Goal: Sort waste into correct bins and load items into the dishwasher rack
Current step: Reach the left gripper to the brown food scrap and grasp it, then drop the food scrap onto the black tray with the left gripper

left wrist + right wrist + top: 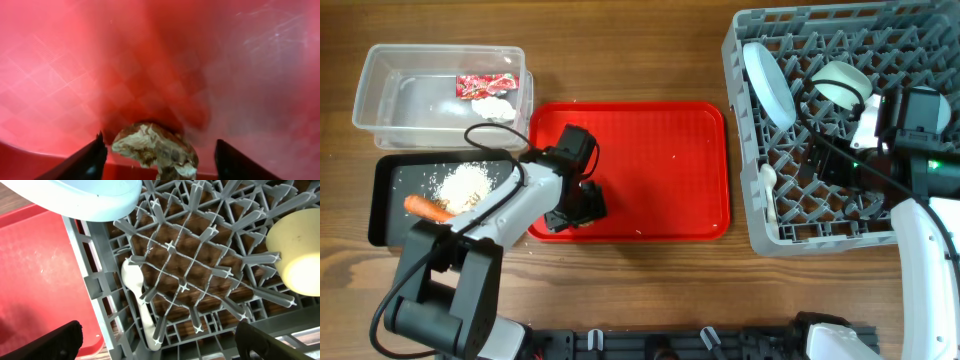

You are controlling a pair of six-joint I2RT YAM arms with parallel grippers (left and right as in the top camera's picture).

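Observation:
My left gripper is low over the front left corner of the red tray. Its fingers are open on either side of a crumpled brown scrap lying by the tray's rim. The clear tub holds the red wrapper and white tissue. The black tray holds rice-like crumbs and the carrot. The grey rack holds a blue plate, a bowl, the white spoon and the yellow cup. My right gripper is open and empty above the rack.
The red tray lies between the black tray and the rack, with a few white specks on it. The clear tub stands directly behind the black tray. Bare wooden table runs along the front edge. My right arm reaches in from the front right.

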